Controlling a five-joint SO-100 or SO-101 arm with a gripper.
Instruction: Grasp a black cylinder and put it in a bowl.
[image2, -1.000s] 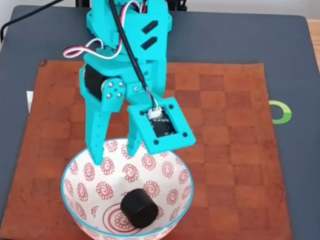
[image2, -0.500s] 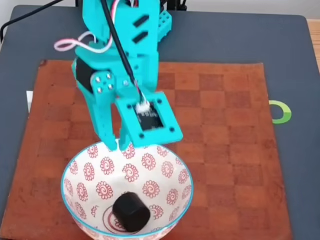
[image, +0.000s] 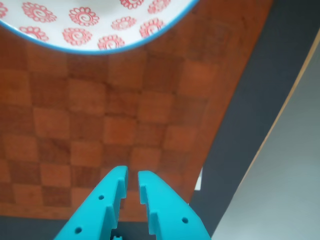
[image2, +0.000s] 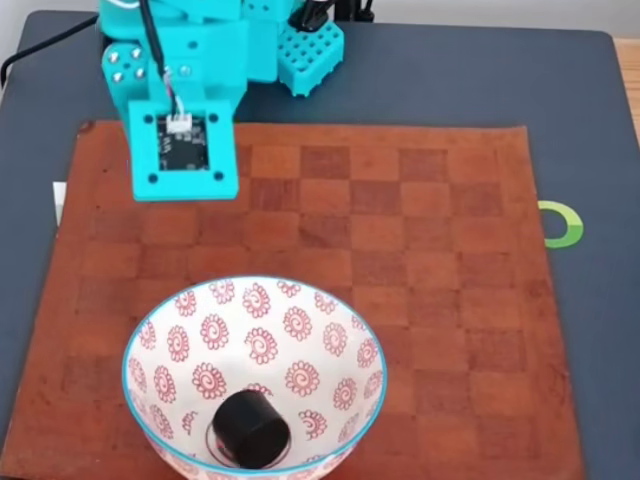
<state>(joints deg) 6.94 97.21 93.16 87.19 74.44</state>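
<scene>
The black cylinder (image2: 248, 425) lies on its side at the bottom of the white bowl (image2: 126, 380), near the bowl's front wall. Red spiral motifs cover the bowl's inside, and its rim is light blue. In the fixed view the teal arm is pulled back to the far left corner, and its wrist camera mount (image2: 185, 150) hides the fingers. In the wrist view my gripper (image: 131, 175) hangs over the checkered mat with its fingers nearly touching and nothing between them. The bowl's rim (image: 90, 50) curves across the top of that view, well ahead of the fingertips.
The bowl stands on a brown checkered mat (image2: 430, 250) that lies on a dark grey pad (image2: 450, 80). A green ring mark (image2: 562, 225) is on the pad at the right. A white scrap (image2: 57, 200) peeks out at the mat's left edge.
The arm has lifted out of the bowl and drawn back to the far left. Its fingers have closed. The cylinder has settled slightly left and forward in the bowl.
</scene>
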